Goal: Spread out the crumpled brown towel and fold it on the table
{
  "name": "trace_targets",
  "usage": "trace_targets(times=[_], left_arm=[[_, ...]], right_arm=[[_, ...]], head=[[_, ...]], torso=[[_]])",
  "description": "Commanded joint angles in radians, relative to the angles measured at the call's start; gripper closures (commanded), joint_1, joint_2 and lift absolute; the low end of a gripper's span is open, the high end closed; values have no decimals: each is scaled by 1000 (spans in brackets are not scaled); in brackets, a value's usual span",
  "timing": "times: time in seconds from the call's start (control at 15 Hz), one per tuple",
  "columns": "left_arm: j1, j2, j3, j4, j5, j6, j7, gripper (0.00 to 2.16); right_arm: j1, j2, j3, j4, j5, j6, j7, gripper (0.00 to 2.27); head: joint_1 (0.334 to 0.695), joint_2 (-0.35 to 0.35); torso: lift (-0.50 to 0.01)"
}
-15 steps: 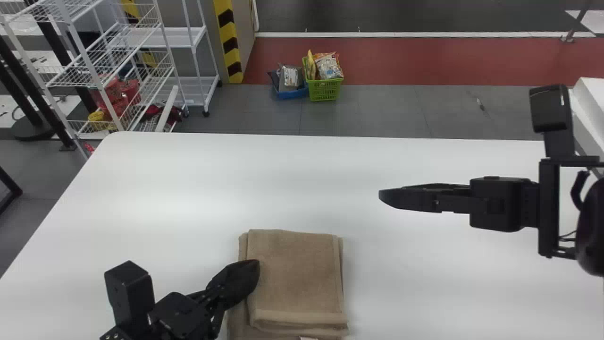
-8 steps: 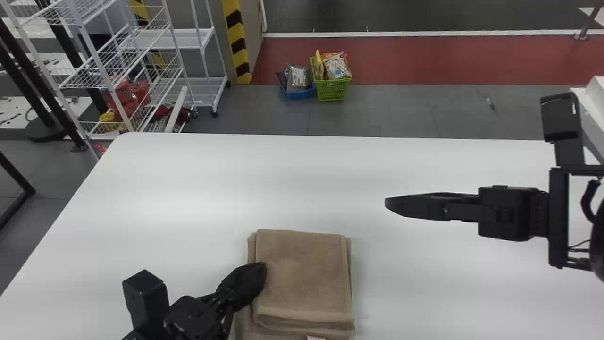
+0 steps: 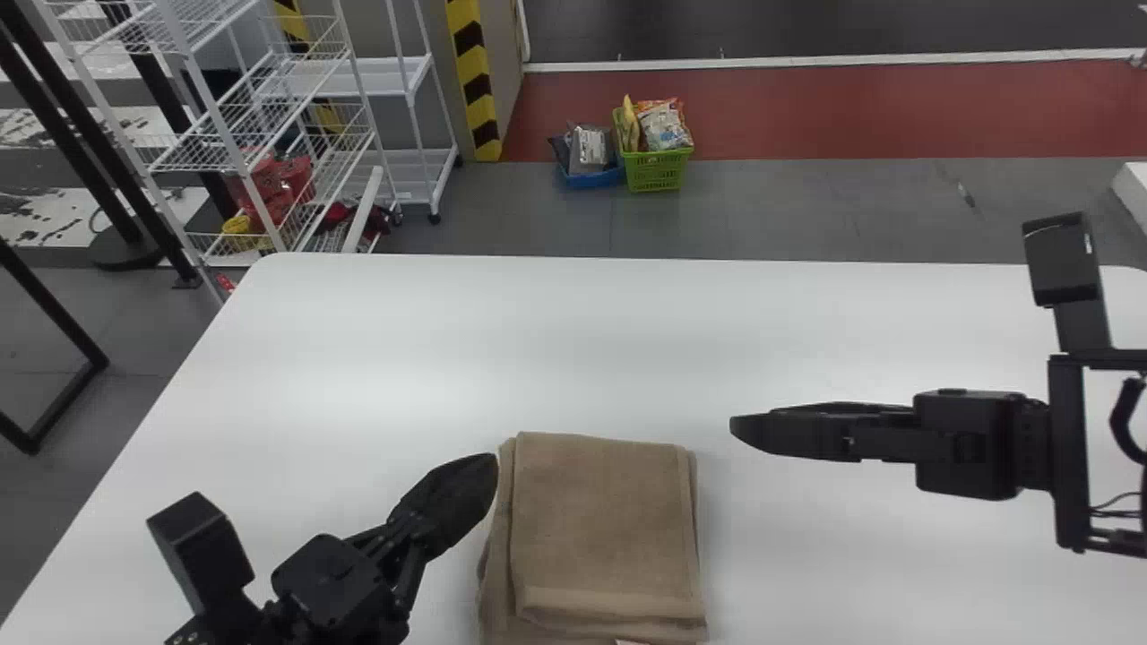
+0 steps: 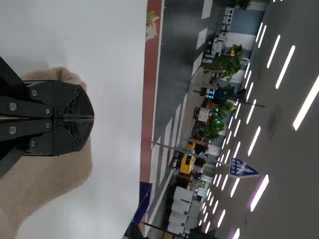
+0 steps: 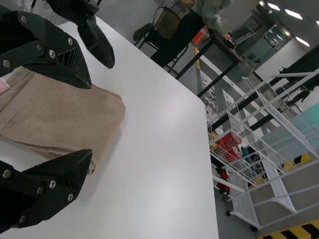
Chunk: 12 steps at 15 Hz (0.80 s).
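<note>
Towel (image 3: pixel 605 537) is on the table (image 3: pixel 403 358), robot side, lying flat as a layered rectangle. Spread-out looks done, folding looks well along. Upper layers don't quite line up with the lower one, which pokes out along the left side and the side nearest the robot.

Left claw (image 3: pixel 489 464): just beside the towel's left edge, toward its far corner. Fingers pressed together, no cloth seen between the tips. Can't tell if it's touching the towel.

Right claw (image 3: pixel 738 429): off the towel's right side, roughly level with its far edge, a bit apart from it. Fingers spread, nothing in them, pointing across toward the cloth.

Handling, my read: light, soft, floppy, thick pile. Won't break, shouldn't slip much once pinched. Stack is bulky though, so a shallow bite probably gets the top layer only and peels it off the rest.

Where to grab: if another fold is wanted, take the towel's right side near a corner, all layers, fingertips low against the table. If only squaring up, nudge the left side with the shut claw and press flat. Main risk: dragging the lower layer out from under the upper ones. Go slow, keep pulls level.
</note>
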<state>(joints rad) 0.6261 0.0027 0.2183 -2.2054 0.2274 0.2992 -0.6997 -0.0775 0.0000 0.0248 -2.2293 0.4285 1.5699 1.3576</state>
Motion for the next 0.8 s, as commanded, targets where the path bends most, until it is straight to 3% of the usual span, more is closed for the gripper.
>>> trace_targets(times=[0.0, 0.73], left_arm=[[34, -3, 26, -30, 30, 22, -18, 2020], [52, 3, -39, 121, -79, -11, -37, 2024]], right_arm=[[4, 1, 14, 5, 6, -3, 9, 458], [-62, 1, -9, -9, 16, 2, -44, 458]], head=[[695, 147], [695, 121]], torso=[[-127], [-127]])
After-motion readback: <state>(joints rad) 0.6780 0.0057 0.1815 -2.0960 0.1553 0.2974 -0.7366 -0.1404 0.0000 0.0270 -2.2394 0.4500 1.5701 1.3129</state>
